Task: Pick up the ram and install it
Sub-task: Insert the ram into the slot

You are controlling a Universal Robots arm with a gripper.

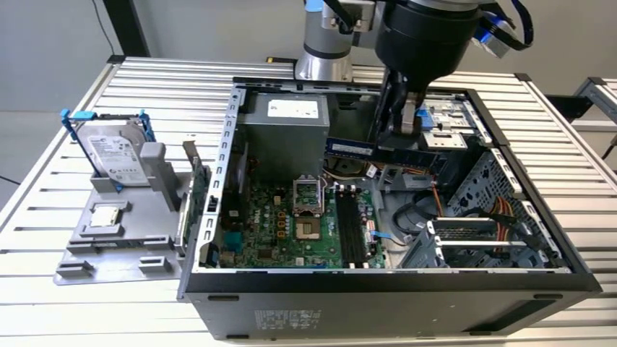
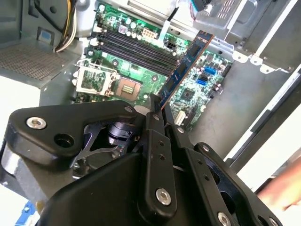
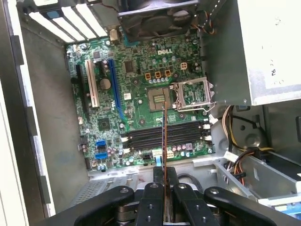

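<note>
The black two-fingered gripper (image 1: 394, 139) is seen pressed onto the ram (image 1: 386, 152), a long, narrow, thin circuit-board stick with a row of small dark chips. The stick is pinched near its middle between the fingertips, and the rest of it is carried outward past them on both sides. In the second wrist view the gripper (image 2: 157, 107) is shown with its fingers closed flat on both faces of the ram (image 2: 181, 70), which reaches away from the fingertips at a slant. In the first wrist view the ram (image 3: 163, 136) is seen edge-on as a thin line running straight out from the gripper (image 3: 164, 181).

The stick is held in the air inside the open grey metal computer case (image 1: 386, 285), clear of every part under it. Below the gripper the green motherboard (image 3: 141, 94) is laid flat on the case floor. Its row of long black memory slots (image 3: 162, 134) is found directly beneath the held stick, apart from it and not touched by it. Just beyond the slots, further from the fingertips, the square silver processor socket (image 3: 160, 96) is seen with its metal frame swung open.

Well apart from the gripper, outside the case at the exterior view's left, a grey plastic tray (image 1: 77, 264) is set on the slatted aluminium table (image 1: 115, 314). A silver hard drive (image 1: 115, 153) is propped in the tray, with a small square silver processor chip (image 1: 106, 215) lying flat in front of it.
</note>
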